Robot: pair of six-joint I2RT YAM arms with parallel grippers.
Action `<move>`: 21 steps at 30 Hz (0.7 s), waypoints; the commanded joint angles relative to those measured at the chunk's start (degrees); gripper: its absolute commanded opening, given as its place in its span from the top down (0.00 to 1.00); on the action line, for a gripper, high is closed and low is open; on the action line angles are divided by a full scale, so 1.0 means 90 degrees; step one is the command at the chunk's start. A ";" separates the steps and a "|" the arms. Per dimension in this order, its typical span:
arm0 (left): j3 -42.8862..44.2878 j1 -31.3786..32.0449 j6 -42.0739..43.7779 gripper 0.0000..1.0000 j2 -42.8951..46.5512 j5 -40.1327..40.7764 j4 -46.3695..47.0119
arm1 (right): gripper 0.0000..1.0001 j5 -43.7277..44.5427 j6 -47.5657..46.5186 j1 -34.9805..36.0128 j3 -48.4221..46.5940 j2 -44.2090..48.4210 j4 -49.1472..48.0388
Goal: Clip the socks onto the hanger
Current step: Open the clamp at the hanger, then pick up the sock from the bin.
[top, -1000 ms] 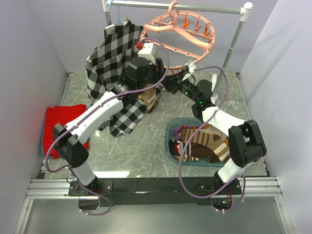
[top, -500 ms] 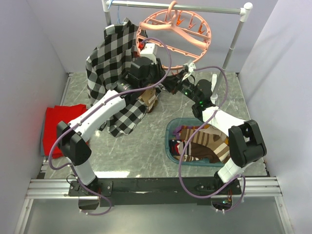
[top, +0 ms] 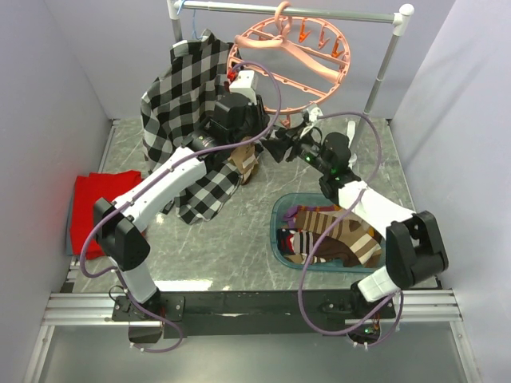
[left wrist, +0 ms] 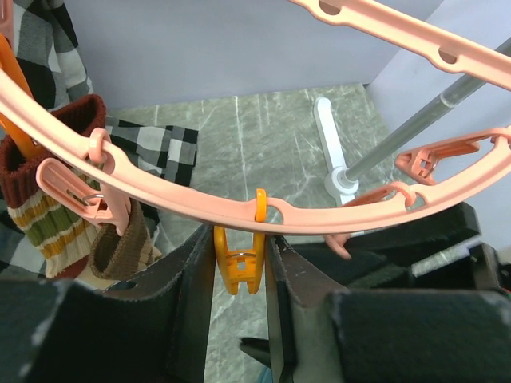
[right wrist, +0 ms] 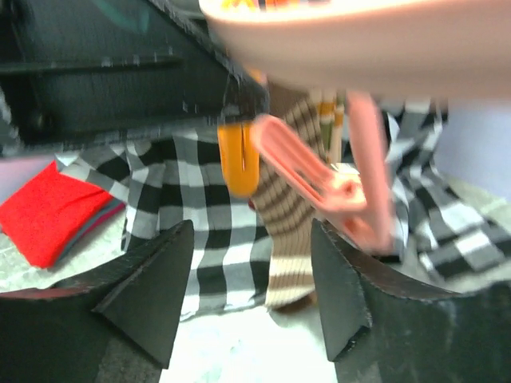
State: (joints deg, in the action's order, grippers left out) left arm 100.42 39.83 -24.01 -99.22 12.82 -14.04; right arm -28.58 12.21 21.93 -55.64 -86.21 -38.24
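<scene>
Now | left gripper [left wrist: 239,257]: clamped on small orange plastic clip [left wrist: 238,267] dangling under round salmon-pink plastic hanger [left wrist: 176,203] | right gripper [right wrist: 251,263]: jaws apart, brown-striped knitted sock [right wrist: 289,231] hanging just beyond

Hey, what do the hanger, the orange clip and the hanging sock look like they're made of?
The hanger: likely moulded plastic, salmon pink, smooth with a faint sheen and moulded holes. The orange clip: plastic too by its look, slightly glossy with hard edges. The sock: soft ribbed knit, matte and striped; the fibre can't be told.
</scene>
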 commanded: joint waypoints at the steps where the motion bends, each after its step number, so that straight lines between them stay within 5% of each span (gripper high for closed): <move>1: 0.0268 0.0007 0.0206 0.99 0.0048 0.0060 0.0310 | 0.32 0.0518 -0.0155 0.0102 0.0283 0.0720 0.0780; 12: 0.0141 -0.0002 0.0441 0.99 0.0126 0.0168 0.0320 | 0.28 0.1563 -0.0536 0.0161 0.0459 0.2235 0.4470; 21: 0.0092 -0.0002 0.0480 0.99 0.0155 0.0148 0.0262 | 0.41 0.2423 -0.1248 0.0170 0.0587 0.2724 0.7148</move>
State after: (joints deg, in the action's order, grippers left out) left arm 100.42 39.83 -20.78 -99.22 13.39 -14.00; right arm -11.18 5.85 23.11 -50.57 -61.76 12.47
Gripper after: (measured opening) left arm 0.320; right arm 0.608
